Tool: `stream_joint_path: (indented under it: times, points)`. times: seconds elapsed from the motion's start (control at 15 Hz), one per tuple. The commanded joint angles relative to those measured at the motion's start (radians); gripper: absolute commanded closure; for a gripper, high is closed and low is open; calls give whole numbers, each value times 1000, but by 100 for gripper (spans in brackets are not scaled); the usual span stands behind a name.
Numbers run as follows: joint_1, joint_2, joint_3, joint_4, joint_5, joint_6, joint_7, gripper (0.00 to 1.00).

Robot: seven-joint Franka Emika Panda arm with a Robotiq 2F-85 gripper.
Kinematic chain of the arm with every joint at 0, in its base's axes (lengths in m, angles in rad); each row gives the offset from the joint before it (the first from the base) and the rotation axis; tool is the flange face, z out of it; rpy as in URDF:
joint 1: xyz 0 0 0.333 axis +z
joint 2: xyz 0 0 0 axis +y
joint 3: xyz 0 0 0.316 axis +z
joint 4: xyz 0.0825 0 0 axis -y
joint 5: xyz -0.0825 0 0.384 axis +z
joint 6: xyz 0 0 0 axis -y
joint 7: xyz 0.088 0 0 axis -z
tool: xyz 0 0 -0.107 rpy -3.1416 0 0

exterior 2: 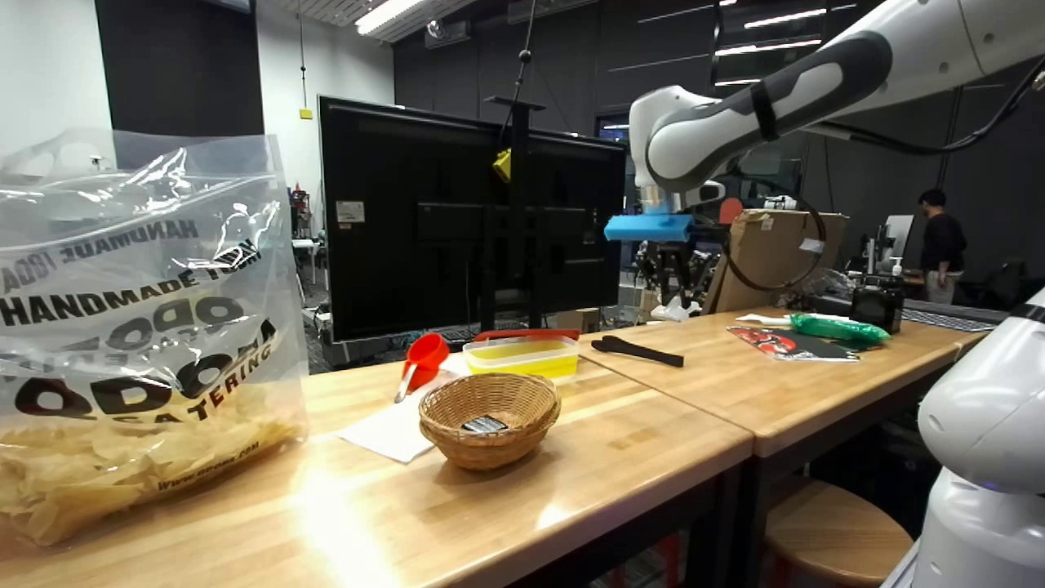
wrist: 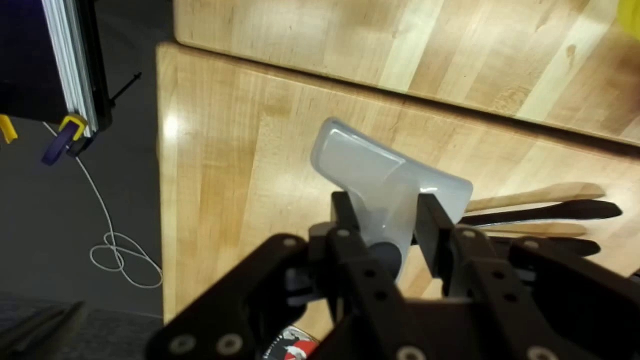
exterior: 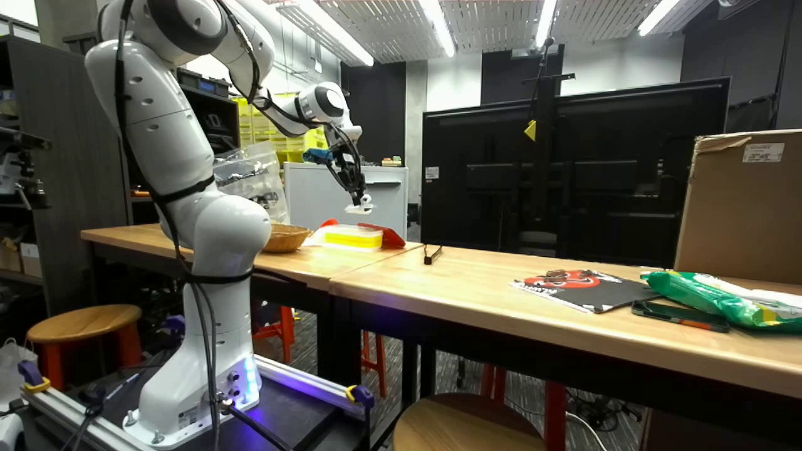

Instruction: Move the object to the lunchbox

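My gripper is shut on a white translucent plastic object. The object has two flared arms and a dark round spot near the fingers. The gripper holds it in the air above the table, and it also shows under the fingers in both exterior views. The yellow lunchbox with clear upper walls stands on the table, also in an exterior view. Only a yellow corner of it shows at the upper right of the wrist view. The held object is apart from it.
A wicker basket, a red scoop and a red lid are near the lunchbox. Black tongs lie beside it. A chip bag, magazine, green bag and cardboard box stand further off.
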Motion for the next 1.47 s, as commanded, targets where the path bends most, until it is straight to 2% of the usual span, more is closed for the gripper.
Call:
stream_joint_path:
  times: [0.0, 0.27, 0.6, 1.07, 1.4]
  points:
    - [48, 63, 40, 116, -61, -80, -17, 91]
    - [98, 118, 34, 145, -56, -34, -78, 91]
    - [125, 208, 23, 180, -46, 7, -179, 91]
    - [153, 324, 22, 329, -52, -52, -304, 91]
    - [198, 430, 23, 462, -61, -95, -425, 91]
